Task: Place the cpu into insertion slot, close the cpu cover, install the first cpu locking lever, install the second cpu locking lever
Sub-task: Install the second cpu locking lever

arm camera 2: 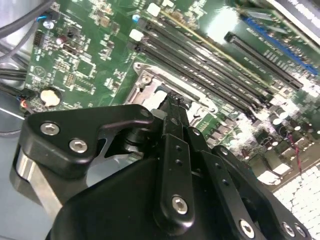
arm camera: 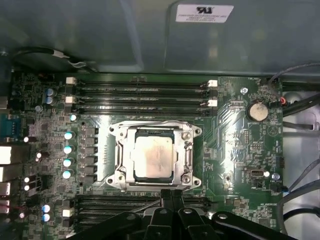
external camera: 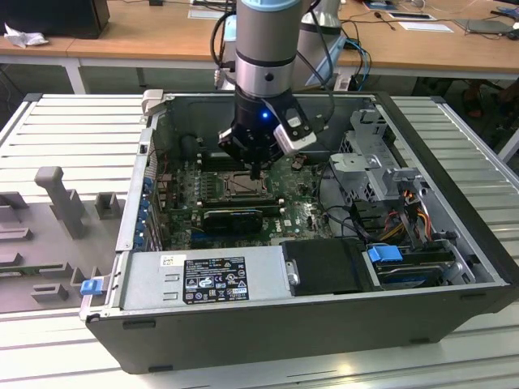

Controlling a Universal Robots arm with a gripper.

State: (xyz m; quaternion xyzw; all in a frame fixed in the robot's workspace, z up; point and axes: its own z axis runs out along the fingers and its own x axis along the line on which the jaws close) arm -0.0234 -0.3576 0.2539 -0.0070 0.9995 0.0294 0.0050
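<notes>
Silvery cpu (arm camera: 154, 158) sits in the insertion slot (arm camera: 118, 159), light, fragile, edge-hold only; gripper (arm camera: 171, 196) pinched narrow, empty.

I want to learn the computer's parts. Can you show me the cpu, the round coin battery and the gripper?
cpu (arm camera: 154, 157): first wrist view, middle of its silver face.
coin battery (arm camera: 258, 110): first wrist view, centre of the round disc.
gripper (arm camera: 171, 195): first wrist view, between its black fingertips, at the socket's edge.

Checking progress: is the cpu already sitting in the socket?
Yes, in the first wrist view the cpu lies flat inside the insertion slot.
</notes>
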